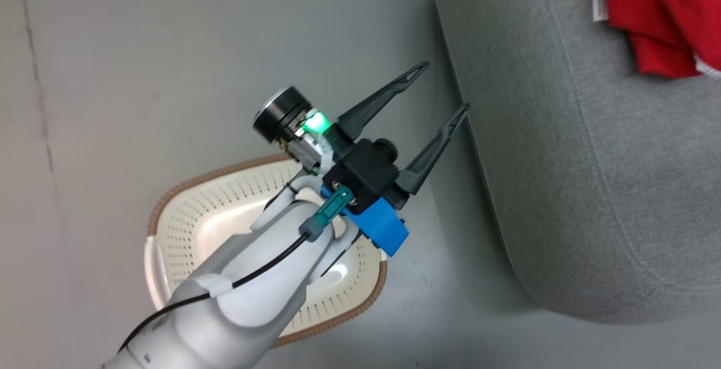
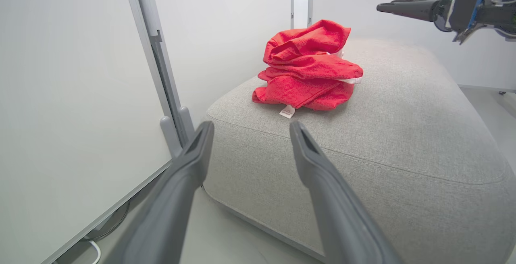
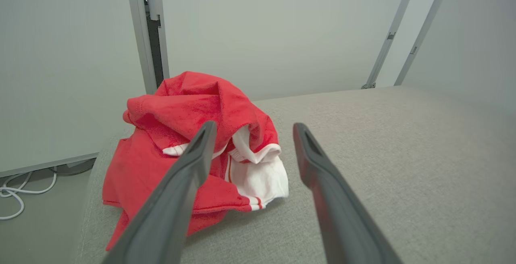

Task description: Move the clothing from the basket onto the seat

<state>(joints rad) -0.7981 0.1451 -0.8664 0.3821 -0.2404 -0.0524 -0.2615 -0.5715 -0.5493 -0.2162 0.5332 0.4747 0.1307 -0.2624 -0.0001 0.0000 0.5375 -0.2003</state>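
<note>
Red clothing (image 2: 308, 68) heaped on seat (image 2: 403, 135), white trim; maybe two pcs.

Red clothing (image 2: 308, 68) sits in a crumpled heap on top of the grey fabric seat (image 2: 403, 135), with white trim and a small label poking out. The cream perforated basket (image 1: 186, 228) with its brown rim stands upright on the floor (image 1: 169, 76) near the seat's corner.

My left gripper (image 1: 444, 90) points up and to the right from the end of my pale forearm (image 1: 242, 284), its two dark fingers spread wide and empty. My right gripper (image 3: 254, 129) is spread just as wide, holding nothing.
</note>
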